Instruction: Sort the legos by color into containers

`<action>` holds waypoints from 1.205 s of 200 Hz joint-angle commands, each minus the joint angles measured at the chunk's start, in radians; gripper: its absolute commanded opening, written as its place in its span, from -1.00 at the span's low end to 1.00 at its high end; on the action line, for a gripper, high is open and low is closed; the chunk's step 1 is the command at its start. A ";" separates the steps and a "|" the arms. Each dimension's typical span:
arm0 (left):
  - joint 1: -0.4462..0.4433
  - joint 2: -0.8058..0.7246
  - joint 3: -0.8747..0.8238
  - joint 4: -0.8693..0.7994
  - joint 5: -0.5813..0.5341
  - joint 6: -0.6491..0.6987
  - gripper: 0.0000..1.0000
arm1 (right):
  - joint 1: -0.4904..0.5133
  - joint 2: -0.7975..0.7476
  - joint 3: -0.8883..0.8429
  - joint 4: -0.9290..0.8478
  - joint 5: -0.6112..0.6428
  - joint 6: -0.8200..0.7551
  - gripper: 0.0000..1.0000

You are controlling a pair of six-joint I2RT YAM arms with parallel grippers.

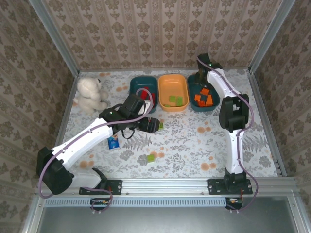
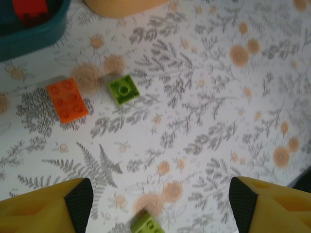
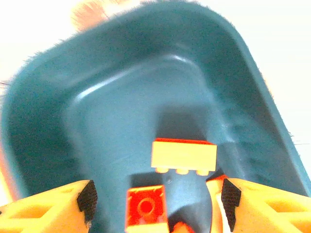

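Teal plastic, the far right tub (image 1: 212, 104) holds orange bricks (image 1: 204, 97); the right gripper (image 3: 155, 199) hangs over it with jaws apart, a pale orange brick (image 3: 183, 155) loose between them and touching neither finger. The orange tub (image 1: 165, 82) holds green bricks (image 1: 176, 101), and the far left tub (image 1: 138, 82) a red brick (image 2: 29, 8). The left gripper (image 2: 160, 201) hovers released over the floral cloth (image 1: 194, 145), grasping nothing; a flat orange brick (image 2: 67, 100) and a small green brick (image 2: 123, 90) lie just apart there

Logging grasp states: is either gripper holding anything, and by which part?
Nothing is held. The left gripper stands open above the table; the right gripper is open over a teal tub, clear of the orange brick.
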 commanded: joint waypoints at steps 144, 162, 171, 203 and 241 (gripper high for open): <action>-0.237 0.156 -0.165 -0.180 0.038 -0.603 0.49 | 0.570 -1.466 -1.276 0.413 -0.358 -0.076 0.40; -0.255 0.194 -0.142 -0.183 -0.019 -0.668 0.44 | 0.570 -1.572 -1.337 0.428 -0.405 -0.094 0.41; -0.261 0.218 -0.133 -0.172 -0.033 -0.689 0.42 | 0.570 -1.623 -1.367 0.433 -0.419 -0.096 0.43; -0.293 0.331 -0.065 -0.199 -0.084 -0.735 0.36 | 0.570 -1.730 -1.418 0.415 -0.443 -0.082 0.48; -0.316 0.379 -0.034 -0.271 -0.146 -0.781 0.31 | 0.570 -1.755 -1.422 0.391 -0.450 -0.073 0.48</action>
